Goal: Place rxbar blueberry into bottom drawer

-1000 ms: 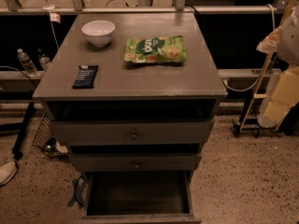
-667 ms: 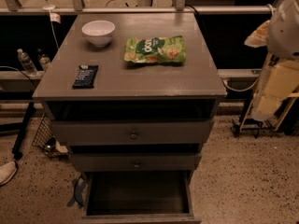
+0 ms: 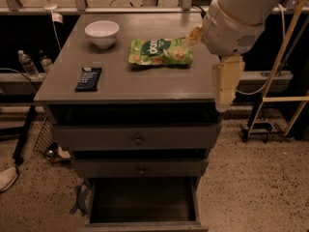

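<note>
The rxbar blueberry [image 3: 89, 78], a flat dark bar with white text, lies on the left front part of the grey cabinet top [image 3: 125, 88]. The bottom drawer [image 3: 145, 224] is pulled out at the foot of the cabinet, its dark inside showing. My arm reaches in from the top right. The gripper [image 3: 226, 87], cream-coloured, hangs downward beside the cabinet top's right front corner, far to the right of the bar and holding nothing that I can see.
A white bowl [image 3: 102, 33] and a green snack bag [image 3: 161, 51] sit toward the back of the top. Two shallower drawers with knobs [image 3: 138, 140] are above the bottom one. Bottles [image 3: 28, 64] stand at the left, a yellow frame [image 3: 285, 81] at the right.
My arm has swung in from the right edge of the view toward the cabinet's right side, and the gripper now hangs at its front corner. The bar, bag and bowl have not moved.
</note>
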Controlling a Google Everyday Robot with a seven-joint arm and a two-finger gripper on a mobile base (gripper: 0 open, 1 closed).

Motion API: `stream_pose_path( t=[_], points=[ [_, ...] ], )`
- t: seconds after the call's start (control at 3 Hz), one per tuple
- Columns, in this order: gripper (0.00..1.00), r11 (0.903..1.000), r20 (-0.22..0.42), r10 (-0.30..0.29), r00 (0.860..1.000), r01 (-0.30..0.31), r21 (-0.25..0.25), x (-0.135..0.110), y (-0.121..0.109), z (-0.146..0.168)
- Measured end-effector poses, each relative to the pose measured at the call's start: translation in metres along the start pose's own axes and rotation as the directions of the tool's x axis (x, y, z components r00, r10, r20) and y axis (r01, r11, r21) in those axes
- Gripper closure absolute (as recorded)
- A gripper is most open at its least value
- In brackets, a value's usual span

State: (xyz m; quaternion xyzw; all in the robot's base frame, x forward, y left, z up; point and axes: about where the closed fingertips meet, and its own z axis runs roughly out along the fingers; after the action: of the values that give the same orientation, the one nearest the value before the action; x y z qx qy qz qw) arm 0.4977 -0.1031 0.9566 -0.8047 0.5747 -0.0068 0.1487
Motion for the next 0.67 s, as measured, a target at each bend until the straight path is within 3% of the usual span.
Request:
stream_pose_path(
  t=[0.33,0.67],
  points=[
    [0.0,0.9963,0.01,-0.086,0.996,0.086,-0.004,-0.0099,-0.0085,0.0075],
    [0.0,0.9966,0.01,-0.083,0.997,0.083,-0.002,-0.0096,-0.0085,0.0071]
  ],
)
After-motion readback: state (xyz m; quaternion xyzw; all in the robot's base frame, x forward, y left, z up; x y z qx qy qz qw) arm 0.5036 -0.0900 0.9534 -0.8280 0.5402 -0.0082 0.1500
